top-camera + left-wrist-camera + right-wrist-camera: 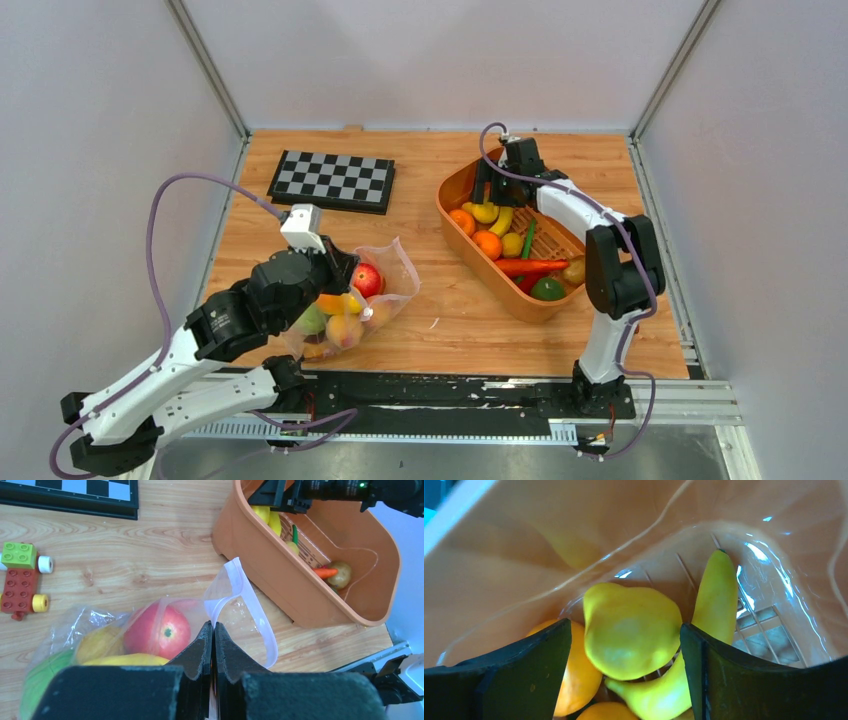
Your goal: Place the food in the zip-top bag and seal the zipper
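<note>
Left gripper (212, 626) pinched closed on crinkly clear zip-top bag (240, 587), which holds a glossy red apple (157, 630) and lies on the wood-grain table (450, 330). Right gripper (625, 626) spread around smooth yellow fruit (631, 630) in orange tub (499, 555). Plain grey walls (100, 100).

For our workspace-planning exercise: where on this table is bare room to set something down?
Bare wood lies between the zip-top bag and the orange tub, and between the checkerboard and the tub's far end. Crowded: inside the tub, full of food, and around the bag.
</note>
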Robot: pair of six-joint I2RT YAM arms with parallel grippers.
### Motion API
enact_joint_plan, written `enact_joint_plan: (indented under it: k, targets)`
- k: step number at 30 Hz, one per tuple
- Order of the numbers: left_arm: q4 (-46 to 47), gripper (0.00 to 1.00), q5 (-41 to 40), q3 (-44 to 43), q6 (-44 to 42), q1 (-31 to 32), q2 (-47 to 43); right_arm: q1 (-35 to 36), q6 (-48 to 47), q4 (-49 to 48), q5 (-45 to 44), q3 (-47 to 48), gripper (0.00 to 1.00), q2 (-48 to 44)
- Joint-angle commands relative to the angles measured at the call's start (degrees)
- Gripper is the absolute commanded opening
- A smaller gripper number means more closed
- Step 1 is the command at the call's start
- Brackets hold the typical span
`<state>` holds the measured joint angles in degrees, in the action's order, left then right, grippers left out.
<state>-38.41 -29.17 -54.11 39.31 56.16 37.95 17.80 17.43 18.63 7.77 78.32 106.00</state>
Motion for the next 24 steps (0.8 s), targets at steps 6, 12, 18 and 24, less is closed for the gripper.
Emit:
enact_joint_plan:
  k: [6, 12, 18, 24]
  targets:
    - [1.7, 0.08, -1.7, -1.2, 0.3, 0.0, -1.0, -0.4, -2.3, 1.8, 3.1, 3.2, 0.70, 5.2]
    - [2.1, 0.08, -0.9, -1.3, 0.2, 0.0, -0.5, -1.3, -1.7, 1.2, 4.8, 0.2, 0.53, 3.9]
    - [2.5, 0.08, -0.7, -0.7, 0.5, 0.0, -0.9, -1.5, -1.8, -0.1, 6.0, -4.6, 0.36, -2.3]
    - [2.7, 0.08, -0.4, -0.4, 0.5, 0.0, -0.8, -1.5, -1.2, 0.1, 3.2, -8.2, 0.35, -13.9]
